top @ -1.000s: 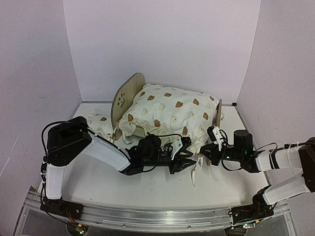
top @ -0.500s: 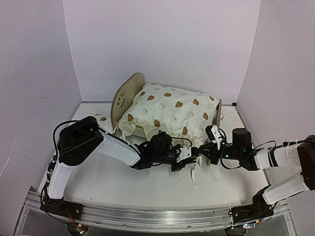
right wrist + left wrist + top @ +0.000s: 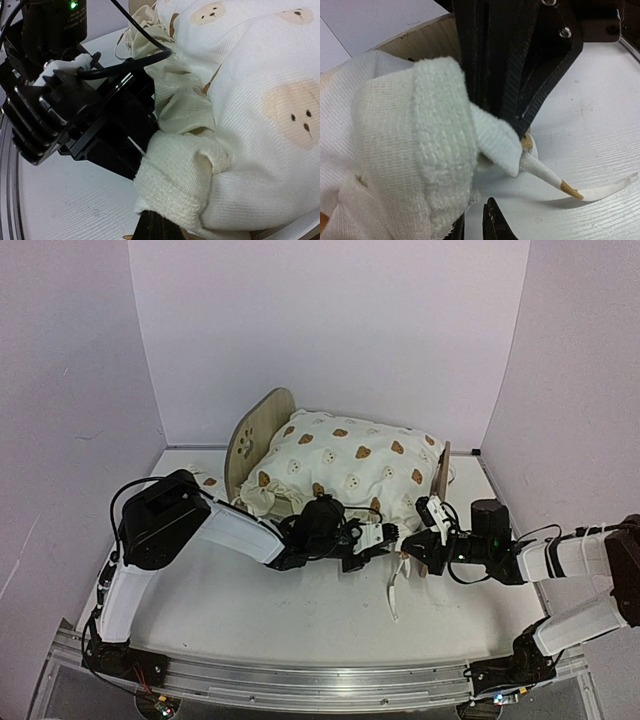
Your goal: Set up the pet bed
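Observation:
The pet bed (image 3: 258, 435) stands at the back, its paw-print headboard on the left, with wood (image 3: 420, 42) showing behind the cloth. The cream bear-print cushion (image 3: 350, 468) lies bulging on top and hides the base. My two grippers meet at its front right corner. The left gripper (image 3: 388, 537) has its jaws nearly together (image 3: 472, 220), with the thick ruffle (image 3: 435, 150) draped over one finger but not yet pinched. My right gripper (image 3: 408, 552) is shut on the same corner (image 3: 180, 190) where a tie (image 3: 545, 174) comes out; its fingers (image 3: 520, 75) press together.
A small bear-print pillow (image 3: 205, 483) lies left of the headboard. A loose tie (image 3: 396, 590) trails over the white table (image 3: 300, 610) toward the front. Pale walls enclose the table on three sides. The left arm's black wrist (image 3: 85, 125) fills the right wrist view's left half.
My left arm has reached rightward and its open jaws have partly closed at the cushion's front corner. The right gripper has barely moved, still shut.

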Robot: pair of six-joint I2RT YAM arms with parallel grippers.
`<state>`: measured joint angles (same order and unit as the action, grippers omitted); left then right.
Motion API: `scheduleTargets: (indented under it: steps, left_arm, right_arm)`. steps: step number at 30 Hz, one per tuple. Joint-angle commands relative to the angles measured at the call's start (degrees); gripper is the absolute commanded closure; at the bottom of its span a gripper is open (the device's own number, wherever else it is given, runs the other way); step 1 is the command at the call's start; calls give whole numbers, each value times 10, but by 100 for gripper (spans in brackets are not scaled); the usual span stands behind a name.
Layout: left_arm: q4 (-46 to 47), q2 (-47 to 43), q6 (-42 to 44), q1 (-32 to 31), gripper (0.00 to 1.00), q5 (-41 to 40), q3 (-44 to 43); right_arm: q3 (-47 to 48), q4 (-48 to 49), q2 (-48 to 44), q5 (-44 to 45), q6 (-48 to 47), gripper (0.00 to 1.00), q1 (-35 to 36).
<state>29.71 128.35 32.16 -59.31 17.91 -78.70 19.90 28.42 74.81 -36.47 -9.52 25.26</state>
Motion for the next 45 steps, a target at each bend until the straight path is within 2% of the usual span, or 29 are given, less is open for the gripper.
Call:
scheduleTargets:
  steps: [1,8,15,23,28,36,42,45]
  left_arm:
    - [20,-10,3,2,84,1,-41]
    - [25,-20,19,2,79,0,-39]
    - [32,-32,27,2,82,10,-39]
    - [115,-84,22,-4,83,-21,31]
    - [117,-67,40,-7,79,2,21]
    - [90,-47,78,-8,81,50,13]
    - [59,-51,125,-8,70,75,21]
    - [47,-44,141,-8,68,78,11]
  right_arm:
    - [29,7,-2,-30,-14,100,4]
    - [37,6,4,-34,-15,100,5]
    - [37,1,7,-34,-17,100,5]
    - [34,1,3,-37,-17,100,4]
    - [36,0,4,-40,-19,100,4]
    - [42,-5,0,-43,-18,100,4]
    - [42,-10,0,-45,-23,100,3]
    - [43,-12,4,-50,-25,100,3]
